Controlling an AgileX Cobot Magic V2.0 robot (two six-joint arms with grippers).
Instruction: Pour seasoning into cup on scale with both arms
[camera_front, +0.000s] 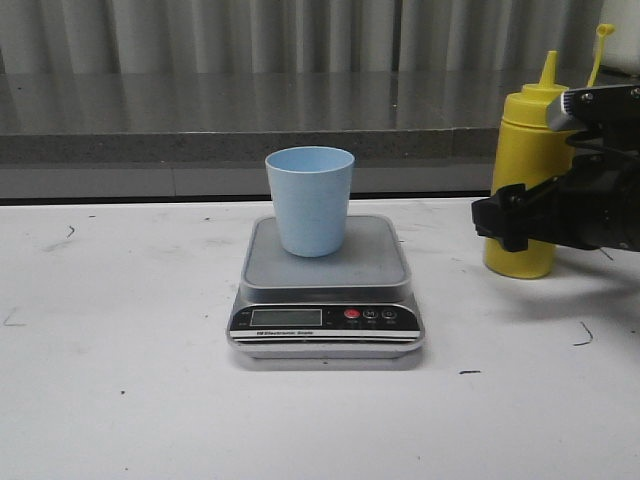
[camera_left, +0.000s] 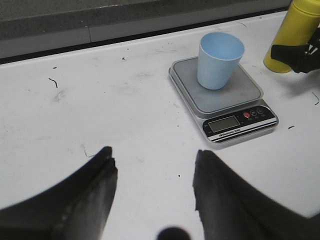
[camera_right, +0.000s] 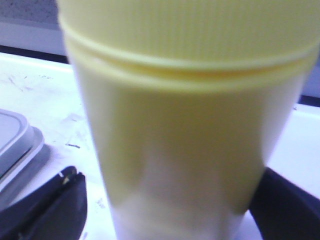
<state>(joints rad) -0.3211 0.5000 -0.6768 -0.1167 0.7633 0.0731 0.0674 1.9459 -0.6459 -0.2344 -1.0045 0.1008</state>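
Our left gripper (camera_left: 152, 192) hangs nearest the camera with its fingers spread wide and nothing between them, high over bare table (camera_front: 120, 400) and well short of the scale (camera_front: 325, 300); we judge it is parked there so it can come in to steady the cup (camera_front: 310, 200) or assist once pouring starts. Farther out, the scale sits square to us with its display facing forward, and the cup stands upright on the platform, mouth up, ready to receive. Beyond and to the right, our right gripper (camera_front: 520, 222) has its fingers on either side of the seasoning (camera_front: 526, 180) at mid-body, but we cannot tell whether they are pressing it yet. The bottle stands on the table, long axis vertical, nozzle pointing straight up, cap dangling open on its tether
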